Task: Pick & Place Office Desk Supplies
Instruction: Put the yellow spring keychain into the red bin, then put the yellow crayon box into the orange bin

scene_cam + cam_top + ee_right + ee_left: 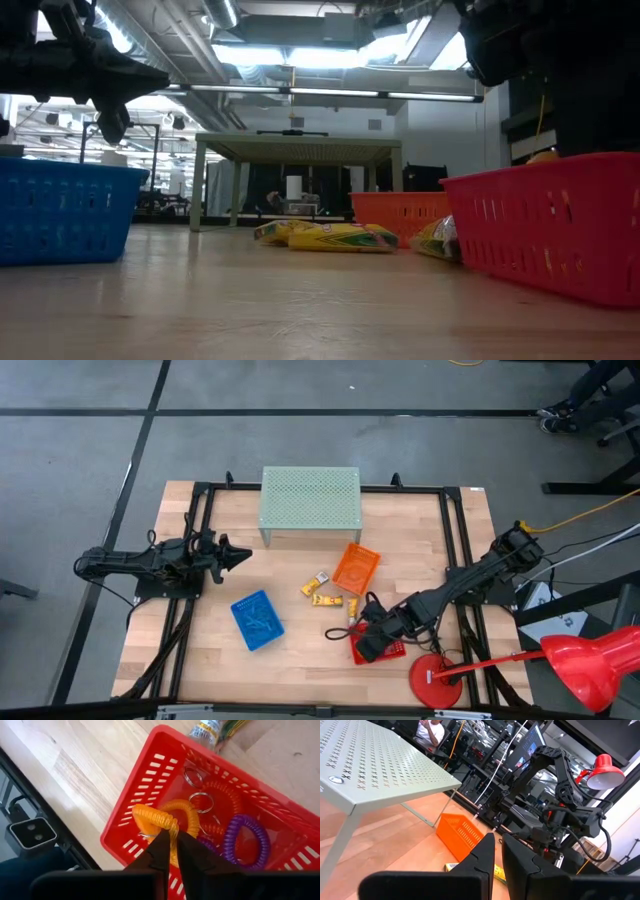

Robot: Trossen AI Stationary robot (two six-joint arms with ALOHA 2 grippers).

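my right gripper (170,836) hangs over the red basket (130,827) at the lower right of the high view, pinching an orange coil (155,817); next, i judge, i let go inside, while my left gripper (232,556) waits closed.

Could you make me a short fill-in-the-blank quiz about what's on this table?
1. The right gripper pinches an orange coiled loop above the ____ plastic basket.
2. The left gripper hangs beside the pale green perforated metal ____.
3. The orange plastic basket lies nearest the ____ crayon boxes.

Missing: red; stand; yellow
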